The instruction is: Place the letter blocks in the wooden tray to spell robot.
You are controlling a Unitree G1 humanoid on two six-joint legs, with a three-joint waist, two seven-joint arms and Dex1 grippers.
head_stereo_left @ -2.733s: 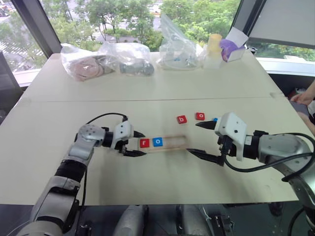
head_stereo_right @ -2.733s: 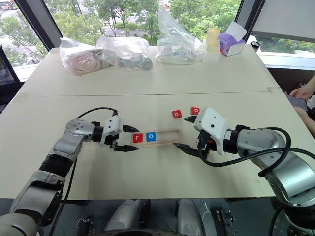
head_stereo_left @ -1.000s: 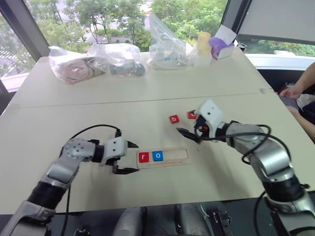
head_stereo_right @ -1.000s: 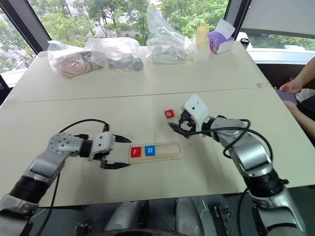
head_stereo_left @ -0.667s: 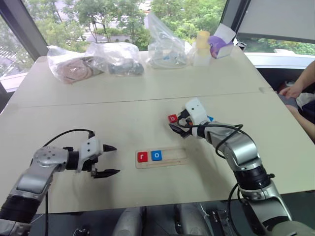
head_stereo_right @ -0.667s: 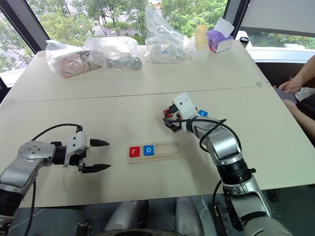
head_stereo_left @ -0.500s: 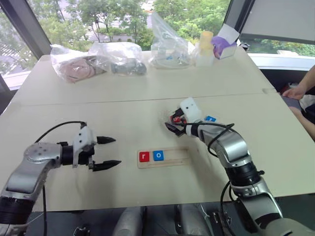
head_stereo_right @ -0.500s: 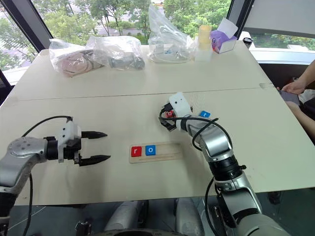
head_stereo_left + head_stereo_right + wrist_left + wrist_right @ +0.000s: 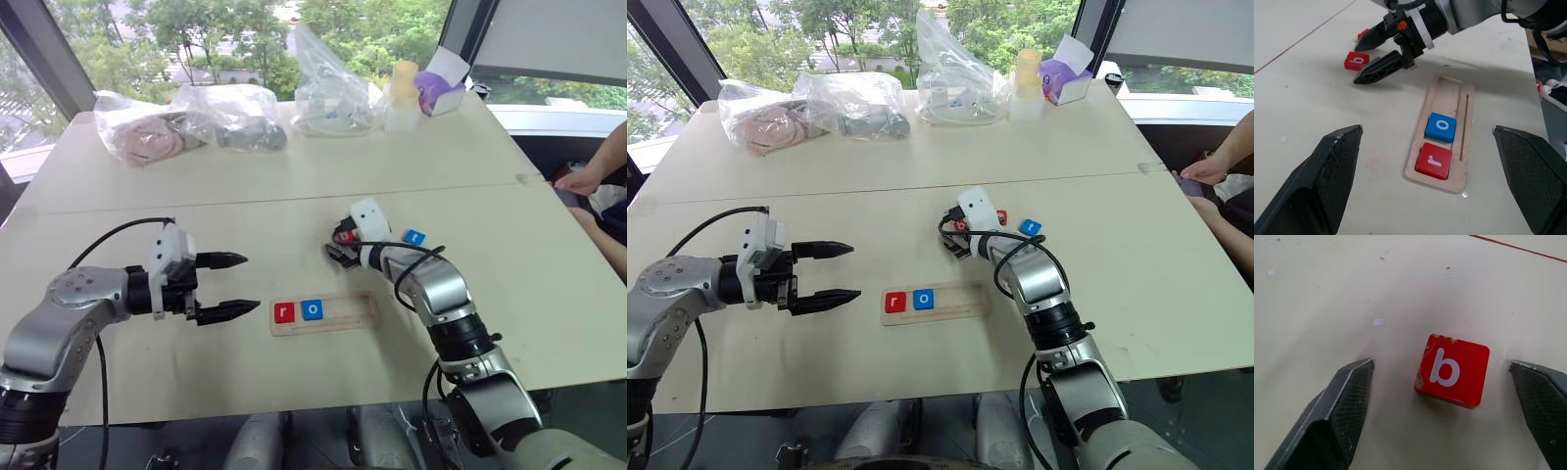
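The wooden tray point(image 9: 358, 315) lies mid-table with a red "r" block point(image 9: 284, 313) and a blue "o" block point(image 9: 313, 310) at its left end. Beyond the tray, a red "b" block point(image 9: 1452, 369) lies flat on the table between the fingers of my right gripper point(image 9: 338, 251). That gripper is open, with a gap on each side of the block. A blue block point(image 9: 414, 237) and another red block point(image 9: 1000, 220) lie just to the right of it. My left gripper point(image 9: 245, 284) hovers open and empty to the left of the tray.
Several clear plastic bags point(image 9: 235, 113), a yellow container point(image 9: 402, 83) and a purple box point(image 9: 441, 83) line the table's far edge. A person's arm point(image 9: 598, 166) rests at the right edge. A seam point(image 9: 196, 208) runs across the table.
My left gripper has drawn back from the tray's left end and risen. The right gripper has moved left over the red "b" block, and its fingers are still open around it.
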